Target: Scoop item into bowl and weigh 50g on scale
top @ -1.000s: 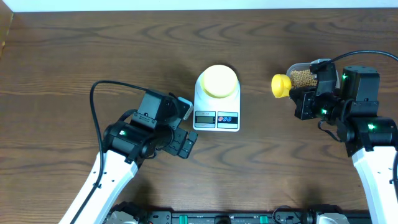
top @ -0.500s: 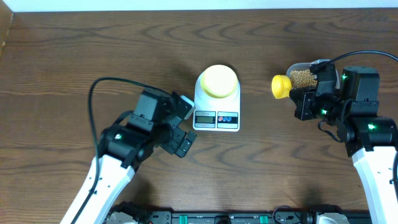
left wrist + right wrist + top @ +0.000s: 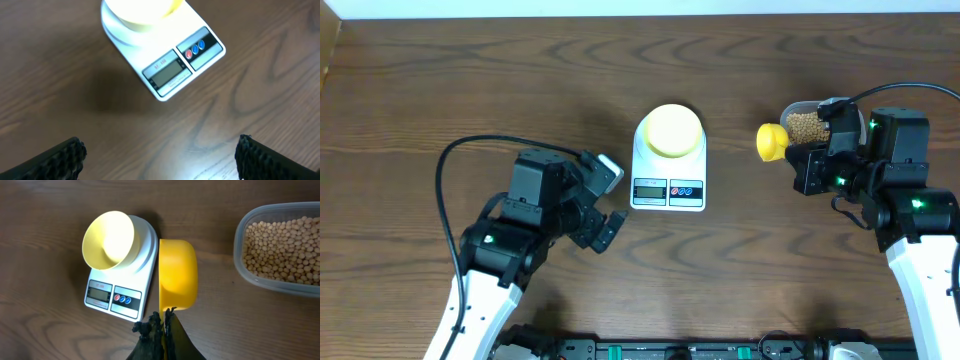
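Note:
The white scale [image 3: 669, 165] stands mid-table with the empty pale-yellow bowl [image 3: 672, 130] on its platform; both also show in the right wrist view, scale [image 3: 122, 292] and bowl [image 3: 108, 239], and in the left wrist view, scale [image 3: 170, 65] and bowl [image 3: 142, 10]. Tan beans [image 3: 807, 125] fill a clear tub [image 3: 280, 247] at the right. My right gripper [image 3: 164, 320] is shut on the handle of a bright yellow measuring spoon [image 3: 177, 274], held between scale and tub. My left gripper [image 3: 160, 155] [image 3: 605, 215] is open and empty, left-front of the scale.
The tub's near rim [image 3: 800, 106] lies under my right arm [image 3: 880, 170]. My left arm's cable [image 3: 455, 160] loops over the wood at the left.
My left arm has turned and risen a little. The right arm and spoon have not moved.

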Available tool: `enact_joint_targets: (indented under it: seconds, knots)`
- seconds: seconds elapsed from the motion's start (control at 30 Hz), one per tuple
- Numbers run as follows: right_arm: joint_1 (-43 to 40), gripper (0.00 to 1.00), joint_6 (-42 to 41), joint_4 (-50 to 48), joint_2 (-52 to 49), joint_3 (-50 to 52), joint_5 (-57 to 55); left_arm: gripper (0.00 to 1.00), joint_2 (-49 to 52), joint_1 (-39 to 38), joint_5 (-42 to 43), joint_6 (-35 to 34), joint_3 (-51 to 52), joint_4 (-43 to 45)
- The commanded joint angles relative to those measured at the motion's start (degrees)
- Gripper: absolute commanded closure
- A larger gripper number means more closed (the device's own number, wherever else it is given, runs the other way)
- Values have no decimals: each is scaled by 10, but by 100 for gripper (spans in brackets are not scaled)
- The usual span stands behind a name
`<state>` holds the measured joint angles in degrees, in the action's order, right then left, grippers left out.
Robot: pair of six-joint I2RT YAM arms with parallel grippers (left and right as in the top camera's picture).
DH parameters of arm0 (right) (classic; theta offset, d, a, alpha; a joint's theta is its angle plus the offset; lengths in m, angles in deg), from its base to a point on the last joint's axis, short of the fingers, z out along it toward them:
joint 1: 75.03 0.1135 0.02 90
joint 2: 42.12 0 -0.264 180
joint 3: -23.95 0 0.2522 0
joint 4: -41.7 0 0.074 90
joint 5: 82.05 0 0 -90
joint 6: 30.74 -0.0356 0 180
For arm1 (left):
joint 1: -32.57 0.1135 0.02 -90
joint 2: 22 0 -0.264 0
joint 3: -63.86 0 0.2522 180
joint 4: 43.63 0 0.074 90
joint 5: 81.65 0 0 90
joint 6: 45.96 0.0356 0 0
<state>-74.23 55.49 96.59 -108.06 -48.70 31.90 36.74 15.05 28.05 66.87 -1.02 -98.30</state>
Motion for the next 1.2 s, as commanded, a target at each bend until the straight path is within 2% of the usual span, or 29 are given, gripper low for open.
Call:
enact_joint_targets:
  seconds: [0.0, 0.4, 1.17]
  knots:
    - [-4, 99, 9, 0, 7, -4, 0, 2, 4, 4, 22, 16, 2, 5]
    - [-4, 99, 9, 0, 7, -4, 4, 2, 4, 4, 22, 16, 2, 42]
    - [-4, 99, 4, 0, 7, -4, 25, 2, 4, 4, 22, 16, 2, 41]
